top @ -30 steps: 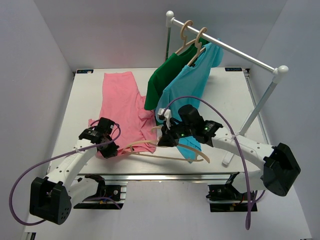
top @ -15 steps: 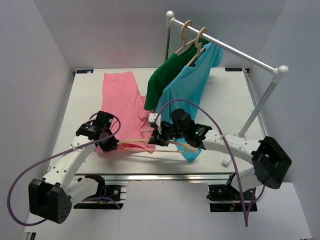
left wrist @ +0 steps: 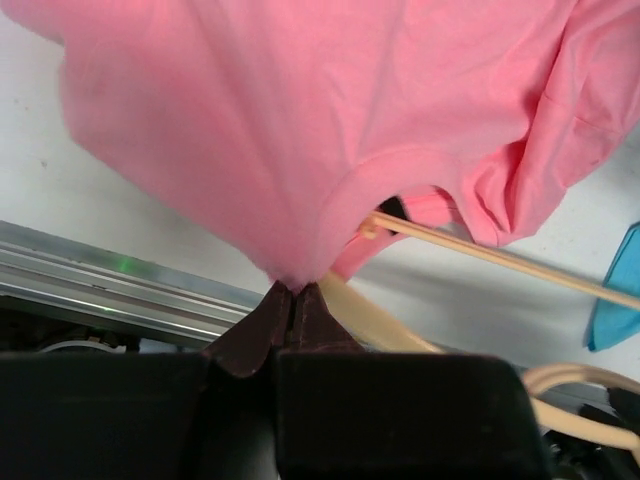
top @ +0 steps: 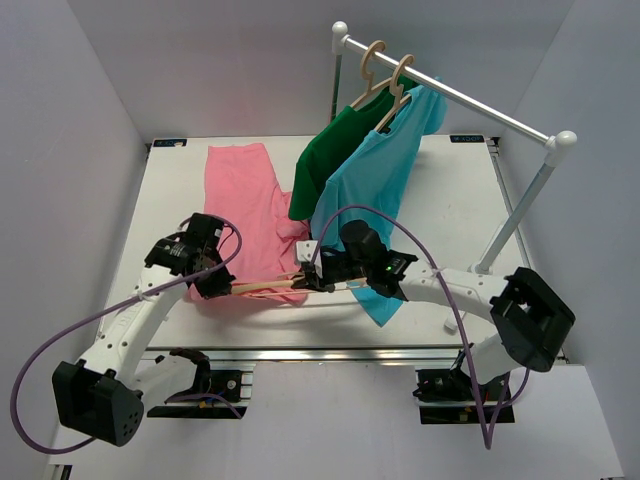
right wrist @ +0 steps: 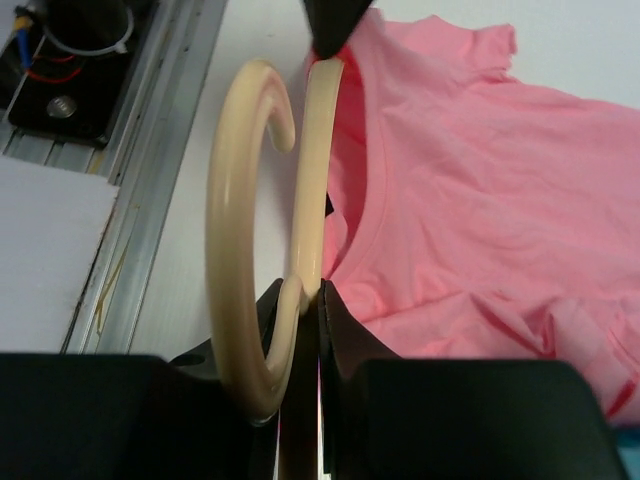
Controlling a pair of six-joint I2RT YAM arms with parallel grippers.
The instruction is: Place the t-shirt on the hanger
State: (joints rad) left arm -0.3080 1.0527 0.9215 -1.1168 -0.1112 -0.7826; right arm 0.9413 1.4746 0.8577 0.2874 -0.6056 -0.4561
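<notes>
White table between grey walls, with a rail at its right rear carrying 2 dressed hangers, a green shirt and a blue shirt. The pink t-shirt lies left of centre, stretched from the far edge toward the near one.

At its near end the left gripper has its fingers pressed together on a fold of cloth by the neckline, and the fabric rises to a peak there, as the left wrist view shows.

The right gripper sits just right of it, clamped on the bare hanger at the base of the hook. The hanger lies nearly level above the table, 1 arm pointing left, its tip at the t-shirt's neck opening, just beside the left fingers. How far it goes inside I cannot tell.
</notes>
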